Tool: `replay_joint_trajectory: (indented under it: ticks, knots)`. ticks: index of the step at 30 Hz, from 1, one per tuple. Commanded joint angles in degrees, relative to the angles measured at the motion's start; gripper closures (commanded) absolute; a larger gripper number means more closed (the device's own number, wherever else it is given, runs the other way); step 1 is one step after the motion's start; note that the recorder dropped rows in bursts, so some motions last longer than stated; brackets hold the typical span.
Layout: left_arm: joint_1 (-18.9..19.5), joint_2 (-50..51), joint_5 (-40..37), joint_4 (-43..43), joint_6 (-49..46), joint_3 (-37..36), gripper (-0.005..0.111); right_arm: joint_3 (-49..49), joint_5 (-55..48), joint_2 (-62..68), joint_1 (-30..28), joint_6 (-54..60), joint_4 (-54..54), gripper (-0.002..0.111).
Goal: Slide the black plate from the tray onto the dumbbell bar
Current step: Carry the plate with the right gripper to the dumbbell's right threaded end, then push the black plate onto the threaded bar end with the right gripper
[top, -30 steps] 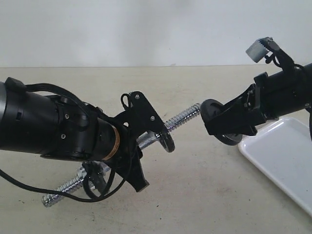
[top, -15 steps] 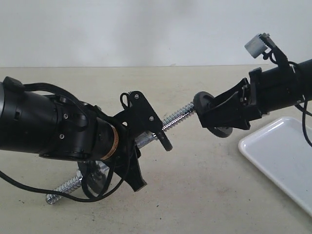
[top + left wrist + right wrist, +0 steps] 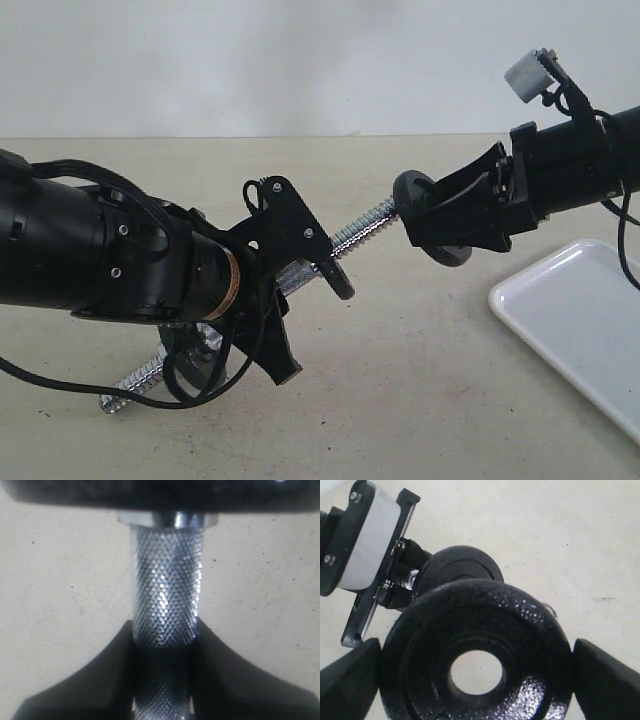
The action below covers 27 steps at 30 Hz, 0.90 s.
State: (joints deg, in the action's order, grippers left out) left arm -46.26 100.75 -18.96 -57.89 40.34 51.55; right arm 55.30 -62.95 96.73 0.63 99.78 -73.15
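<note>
Gripping one black plate (image 3: 520, 630), right claw (image 3: 455, 215) (one tray (image 3: 560, 300), one bar (image 3: 365, 230)).

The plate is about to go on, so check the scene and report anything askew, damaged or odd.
Nothing looks damaged or spilled. The left gripper holds the dumbbell bar slanted, threaded end up toward the black plate in the right gripper. The plate's hole shows only table in the right wrist view: the bar seems not through it.

Beige table (image 3: 420, 400), white tray (image 3: 580, 315) resting on it at right
</note>
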Motion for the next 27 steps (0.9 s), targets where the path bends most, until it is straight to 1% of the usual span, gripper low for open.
replay_joint_trajectory:
  ticks: [1,10,20,27]
  knots:
    - [-0.16,-3.98,1.14,-3.42,0.11,1.87,0.103,0.84,-1.37,-0.59,-0.10,0.83,-4.27,0.108]
    - [-0.25,-4.01,1.00,-2.98,0.11,1.87,0.103,3.57,-3.74,-0.30,-0.10,1.26,-5.05,0.108]
    - [-0.25,-4.01,1.00,-2.98,0.11,1.87,0.103,7.73,-7.02,6.22,-0.20,0.80,-4.92,0.108]
    - [-0.25,-4.01,0.77,-3.27,0.11,1.87,0.103,10.70,-7.02,8.81,-4.43,-0.01,-6.36,0.108]
